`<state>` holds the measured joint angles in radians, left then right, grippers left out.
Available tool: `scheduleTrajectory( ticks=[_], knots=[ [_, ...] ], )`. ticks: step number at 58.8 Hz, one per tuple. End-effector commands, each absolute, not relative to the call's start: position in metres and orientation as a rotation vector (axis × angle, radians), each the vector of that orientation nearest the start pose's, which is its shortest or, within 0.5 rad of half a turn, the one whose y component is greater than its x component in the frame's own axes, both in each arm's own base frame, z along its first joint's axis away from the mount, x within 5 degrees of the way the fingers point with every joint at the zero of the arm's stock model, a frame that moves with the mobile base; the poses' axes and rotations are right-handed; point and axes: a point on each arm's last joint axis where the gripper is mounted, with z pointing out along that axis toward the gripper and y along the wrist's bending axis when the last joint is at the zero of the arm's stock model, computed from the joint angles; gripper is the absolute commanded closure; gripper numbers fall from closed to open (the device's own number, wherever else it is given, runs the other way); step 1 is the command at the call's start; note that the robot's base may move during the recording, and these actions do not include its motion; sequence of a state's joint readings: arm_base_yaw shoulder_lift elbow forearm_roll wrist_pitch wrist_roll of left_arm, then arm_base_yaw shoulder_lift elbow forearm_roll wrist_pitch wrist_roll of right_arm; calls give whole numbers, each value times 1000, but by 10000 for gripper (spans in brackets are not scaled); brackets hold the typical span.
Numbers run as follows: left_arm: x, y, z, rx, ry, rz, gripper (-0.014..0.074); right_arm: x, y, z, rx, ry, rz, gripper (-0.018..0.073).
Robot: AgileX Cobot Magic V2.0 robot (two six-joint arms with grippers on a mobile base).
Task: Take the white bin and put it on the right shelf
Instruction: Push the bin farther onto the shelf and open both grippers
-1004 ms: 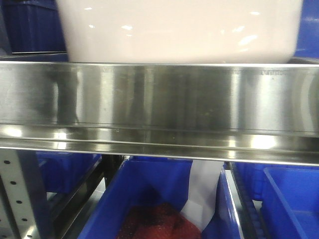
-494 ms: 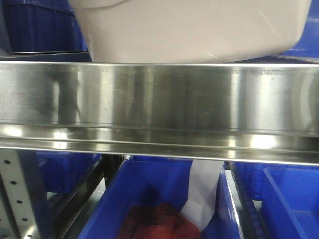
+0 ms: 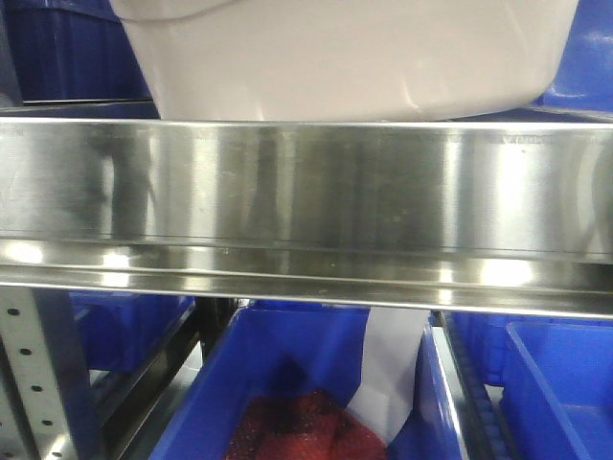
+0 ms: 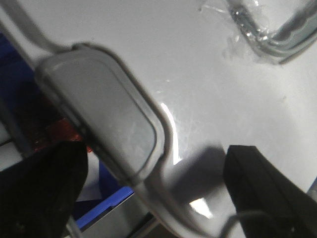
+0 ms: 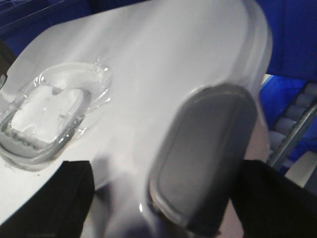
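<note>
The white bin (image 3: 345,57) hangs at the top of the front view, just above and behind the wide front rail of the steel right shelf (image 3: 306,192). It is slightly tilted, and its right bottom corner shows above the rail. In the left wrist view my left gripper (image 4: 153,183) straddles the bin's rim at a grey end clip (image 4: 104,109), with the glossy lid (image 4: 208,64) beyond. In the right wrist view my right gripper (image 5: 166,188) straddles the other grey clip (image 5: 208,148). The lid's film-wrapped handle recess (image 5: 44,119) lies to the left. Both grippers hold the bin up.
Under the steel shelf stand blue bins (image 3: 220,383), one with red contents (image 3: 297,431) and a white sheet (image 3: 393,374). Another blue bin (image 3: 565,383) is at lower right. A perforated upright (image 3: 29,374) is at lower left. Dark blue bins (image 3: 67,48) stand behind the white bin.
The white bin has steadied from a blur and tilted. Over the last half second it shifted a little to the left and lower toward the rail.
</note>
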<state>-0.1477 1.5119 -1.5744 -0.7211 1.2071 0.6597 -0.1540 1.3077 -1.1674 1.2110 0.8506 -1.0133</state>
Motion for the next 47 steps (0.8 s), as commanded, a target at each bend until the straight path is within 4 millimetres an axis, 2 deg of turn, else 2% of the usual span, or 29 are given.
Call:
scheduleTrajectory(
  ticks=[1, 12, 23, 31, 34, 38, 47],
  knots=[
    [284, -103, 436, 828, 2135, -728, 148, 275, 21, 410, -308, 1828, 640, -66],
    [282, -101, 442, 839, 2139, -696, 159, 276, 17, 412, -332, 1838, 548, -66],
    [274, -98, 452, 862, 2165, -671, 165, 269, 8, 426, -331, 1804, 482, -64],
    [262, -95, 465, 867, 2177, -658, 262, 252, -1, 437, -319, 1777, 447, -49],
    [255, -94, 471, 856, 2165, -650, 326, 243, -2, 443, -312, 1771, 453, 2],
    [245, -92, 479, 856, 2138, -640, 416, 231, -2, 450, -299, 1761, 468, 113],
    [222, -88, 494, 857, 2081, -610, 652, 204, 9, 462, -350, 1739, 500, 489]
  ],
)
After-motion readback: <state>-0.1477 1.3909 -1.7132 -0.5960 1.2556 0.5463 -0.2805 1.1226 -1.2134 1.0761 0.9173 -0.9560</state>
